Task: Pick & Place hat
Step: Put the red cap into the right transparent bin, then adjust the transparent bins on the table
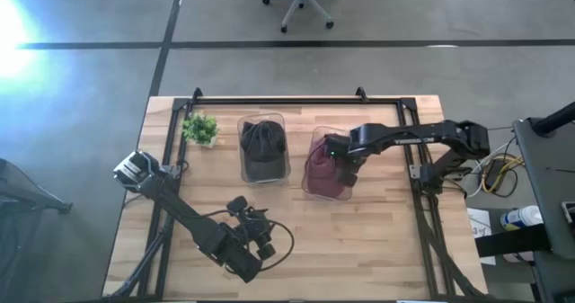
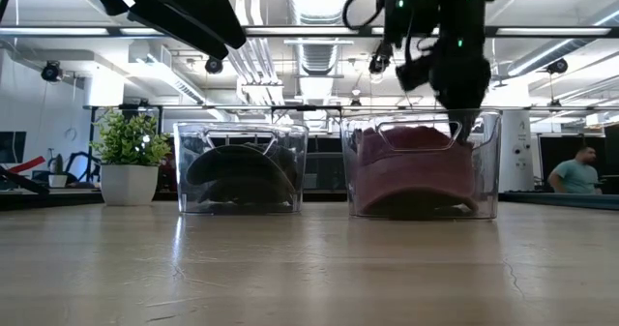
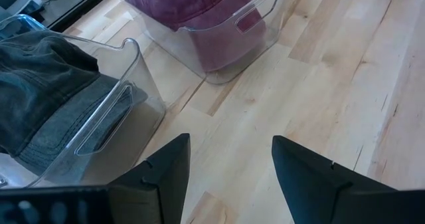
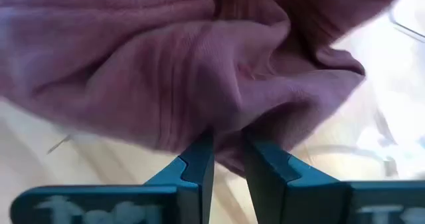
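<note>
I see the maroon hat [image 1: 321,165] crumpled inside the clear bin [image 1: 316,191] right of the tabletop's centre, toward its far edge.

Right gripper's fingertips [image 4: 229,159] vanish under the maroon fabric cap [image 4: 199,64], grip unclear. Dark grey denim cap [image 3: 46,98] runs off the frame edge. Background person [image 2: 578,171] is blurred.

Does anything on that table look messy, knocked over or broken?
Nothing stands out. The maroon hat and the dark hat each sit in a clear bin, both upright, beside an upright potted plant. The right gripper reaches into the maroon hat's bin.
</note>
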Controlling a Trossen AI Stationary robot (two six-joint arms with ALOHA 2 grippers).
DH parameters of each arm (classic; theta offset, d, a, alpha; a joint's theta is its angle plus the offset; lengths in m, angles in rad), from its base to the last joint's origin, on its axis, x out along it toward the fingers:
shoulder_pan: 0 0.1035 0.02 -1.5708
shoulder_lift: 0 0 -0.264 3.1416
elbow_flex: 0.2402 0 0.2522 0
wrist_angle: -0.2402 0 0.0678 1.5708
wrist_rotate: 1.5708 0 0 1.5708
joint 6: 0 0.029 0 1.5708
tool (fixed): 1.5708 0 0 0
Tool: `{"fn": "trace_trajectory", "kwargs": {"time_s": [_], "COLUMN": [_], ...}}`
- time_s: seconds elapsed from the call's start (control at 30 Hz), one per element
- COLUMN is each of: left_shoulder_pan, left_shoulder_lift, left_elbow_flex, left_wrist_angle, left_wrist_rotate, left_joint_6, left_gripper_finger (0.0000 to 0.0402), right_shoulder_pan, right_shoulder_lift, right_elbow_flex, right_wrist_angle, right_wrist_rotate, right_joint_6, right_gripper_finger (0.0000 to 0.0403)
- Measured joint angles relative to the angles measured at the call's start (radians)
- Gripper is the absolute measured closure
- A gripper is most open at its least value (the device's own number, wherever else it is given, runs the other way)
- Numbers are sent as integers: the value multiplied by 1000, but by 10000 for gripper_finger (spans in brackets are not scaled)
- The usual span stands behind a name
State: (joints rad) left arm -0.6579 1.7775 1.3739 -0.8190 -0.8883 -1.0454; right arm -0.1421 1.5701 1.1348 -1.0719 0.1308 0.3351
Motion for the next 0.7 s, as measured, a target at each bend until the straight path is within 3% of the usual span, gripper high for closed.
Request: {"fn": "trace_trajectory", "kwargs": {"time_s": [0.17,0.37,0.7], "left_shoulder_pan": [0,0,35], "left_shoulder_lift": [0,0,-57], "left_elbow_flex": [0,0,0], "left_wrist_angle": [0,5,41], "left_wrist_rotate": [0,17,121], "left_joint_6": [1,2,159], "left_gripper_finger": [195,195,195], "right_shoulder_pan": [-3,1,12], "right_shoulder_lift": [54,53,-96], "right_elbow_flex": [-74,-79,74], "right_wrist_angle": [129,135,-72], "right_wrist_rotate": [32,36,52], "right_joint_6": [-18,-7,13], "right_gripper_finger": [334,330,321]}}
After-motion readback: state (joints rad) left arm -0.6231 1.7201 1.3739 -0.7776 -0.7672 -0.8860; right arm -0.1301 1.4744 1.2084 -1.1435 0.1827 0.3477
